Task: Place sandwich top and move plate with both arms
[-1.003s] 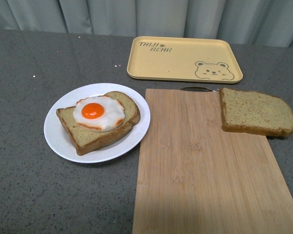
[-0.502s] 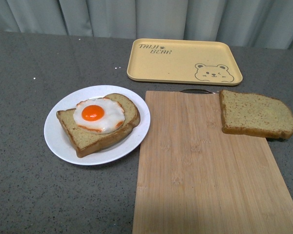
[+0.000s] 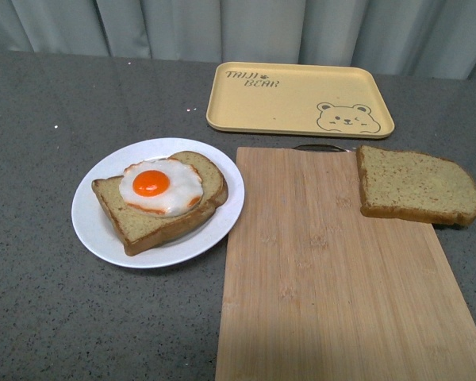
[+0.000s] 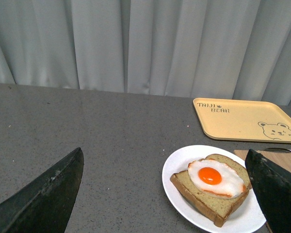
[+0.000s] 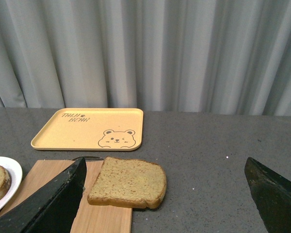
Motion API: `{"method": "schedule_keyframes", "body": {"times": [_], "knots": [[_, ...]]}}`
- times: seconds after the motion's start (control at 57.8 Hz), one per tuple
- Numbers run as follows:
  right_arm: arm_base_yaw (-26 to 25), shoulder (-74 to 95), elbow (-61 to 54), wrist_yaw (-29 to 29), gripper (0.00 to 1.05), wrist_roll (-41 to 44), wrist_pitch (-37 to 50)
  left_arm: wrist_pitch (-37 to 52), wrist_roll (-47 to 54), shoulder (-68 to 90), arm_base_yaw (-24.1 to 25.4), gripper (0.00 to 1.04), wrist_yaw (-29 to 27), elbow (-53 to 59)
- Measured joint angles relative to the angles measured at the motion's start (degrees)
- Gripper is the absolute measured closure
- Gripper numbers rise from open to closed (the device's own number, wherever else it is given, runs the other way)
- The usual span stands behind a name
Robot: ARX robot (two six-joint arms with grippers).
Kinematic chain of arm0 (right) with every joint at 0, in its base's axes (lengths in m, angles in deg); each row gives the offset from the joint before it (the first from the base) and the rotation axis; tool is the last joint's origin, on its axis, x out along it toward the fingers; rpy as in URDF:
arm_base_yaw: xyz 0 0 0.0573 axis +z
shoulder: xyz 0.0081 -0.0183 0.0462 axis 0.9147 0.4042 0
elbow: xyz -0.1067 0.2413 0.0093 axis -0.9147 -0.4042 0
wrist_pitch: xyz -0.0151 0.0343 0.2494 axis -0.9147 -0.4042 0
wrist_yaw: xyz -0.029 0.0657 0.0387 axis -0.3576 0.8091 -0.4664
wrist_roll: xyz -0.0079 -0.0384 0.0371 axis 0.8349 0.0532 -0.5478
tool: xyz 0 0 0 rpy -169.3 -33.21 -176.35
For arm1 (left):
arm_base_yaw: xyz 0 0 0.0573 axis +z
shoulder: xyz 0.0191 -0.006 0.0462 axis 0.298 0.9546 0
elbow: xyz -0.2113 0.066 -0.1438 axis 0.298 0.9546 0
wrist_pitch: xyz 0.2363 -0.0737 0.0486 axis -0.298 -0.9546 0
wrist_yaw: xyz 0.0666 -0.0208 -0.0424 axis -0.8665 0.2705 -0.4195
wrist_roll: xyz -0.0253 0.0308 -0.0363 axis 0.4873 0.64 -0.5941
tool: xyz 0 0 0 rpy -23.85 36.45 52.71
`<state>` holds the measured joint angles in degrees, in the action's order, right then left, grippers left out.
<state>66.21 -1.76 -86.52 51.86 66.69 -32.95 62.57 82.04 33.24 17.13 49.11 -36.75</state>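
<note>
Two sets of dark fingers, seen in wrist views only: left fingers point(image 4: 43, 204) spread wide, holding nothing; right fingers point(image 5: 48, 206) likewise wide, holding nothing. Task item: plain brown toasted bread slice point(image 3: 416, 184) flat on far right corner of bamboo cutting board point(image 3: 325, 270), overhanging right edge. Left of board: round white plate point(image 3: 91, 226), rim at board edge, carrying egg-topped bread slice point(image 3: 155, 228). Far side: yellow bear-print tray point(image 3: 297, 99) on grey table point(image 3: 55, 317).

The sandwich top point(image 3: 416, 184) overhangs the cutting board point(image 3: 325, 270) at its far right corner; egg-topped bread point(image 3: 147, 226) sits on the plate point(image 3: 87, 222).
</note>
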Motion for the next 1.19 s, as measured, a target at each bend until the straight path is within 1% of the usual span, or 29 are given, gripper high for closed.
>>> {"method": "schedule_keyframes", "body": {"times": [0.121,0.156,0.173,0.19,0.225,0.277,0.311,0.363,0.415,0.432,0.467,0.484,0.519,0.553,0.588,0.64,0.709,0.778,1.003,1.055,1.193], "knots": [[0.0,0.0,0.0,-0.1,0.09,0.0,0.0,0.0,0.0,0.0,0.0,0.07,0.0,0.0],[1.4,1.1,0.0,-5.3,0.09,1.8,1.4,0.0,0.0,0.0,0.0,0.07,0.0,0.0],[3.1,2.5,0.0,-11.0,0.09,3.5,3.2,0.0,0.0,0.0,0.0,0.07,0.0,0.0],[4.0,3.5,0.1,-13.9,0.09,3.8,4.1,0.0,0.0,0.0,0.0,0.07,0.0,0.0],[6.0,8.1,0.6,-24.4,0.09,6.6,6.9,0.0,0.0,0.0,0.0,0.07,-0.1,0.0],[5.2,14.7,0.8,-31.2,0.09,9.0,10.2,0.0,0.1,0.0,0.0,0.07,-0.1,0.0],[3.5,19.0,0.9,-31.5,0.09,9.6,12.7,0.0,0.1,0.0,0.0,0.07,0.0,0.0],[-0.1,26.8,1.5,-29.0,0.09,9.9,17.2,0.0,0.1,0.0,0.0,0.07,-0.1,0.0],[-4.4,36.6,3.3,-22.3,0.09,10.2,22.7,0.0,0.1,0.0,0.0,0.07,0.0,0.0],[-5.1,38.4,3.8,-21.1,0.09,10.2,23.6,0.0,0.1,0.0,0.0,0.07,0.0,0.0],[-7.5,44.9,5.8,-16.9,0.09,9.9,26.8,0.0,0.1,0.0,0.0,0.07,0.0,0.0],[-8.1,46.5,6.3,-16.4,0.09,9.8,27.4,0.0,0.1,0.0,0.0,0.07,0.0,0.0],[-10.2,52.8,8.8,-11.9,0.09,8.9,29.0,0.0,0.1,0.0,0.0,0.07,0.0,0.0],[-11.5,57.2,10.6,-9.4,0.09,8.0,29.5,0.0,0.1,0.0,0.0,0.07,0.0,0.0],[-13.4,64.1,14.1,-4.7,0.09,6.3,28.5,0.0,0.1,0.0,0.0,0.07,0.0,0.0],[-14.8,71.6,18.0,0.1,0.09,4.4,27.2,0.0,0.1,0.0,0.0,0.07,0.0,0.0],[-15.9,80.2,23.3,6.3,0.09,2.2,24.1,0.0,0.1,0.0,0.0,0.07,0.0,0.0],[-16.2,86.1,27.1,10.0,0.09,1.0,22.3,0.0,0.1,0.0,0.0,0.07,0.0,0.0],[-15.8,100.7,37.6,19.5,0.09,-2.6,15.4,0.0,0.1,0.0,0.0,0.07,0.0,0.0],[-15.6,104.3,39.9,22.7,0.09,-4.1,14.7,0.0,0.1,0.0,0.0,0.07,0.0,0.0],[-14.5,111.1,44.9,26.8,0.09,-7.8,12.9,0.0,0.1,0.0,0.0,0.07,0.0,0.0]]}}
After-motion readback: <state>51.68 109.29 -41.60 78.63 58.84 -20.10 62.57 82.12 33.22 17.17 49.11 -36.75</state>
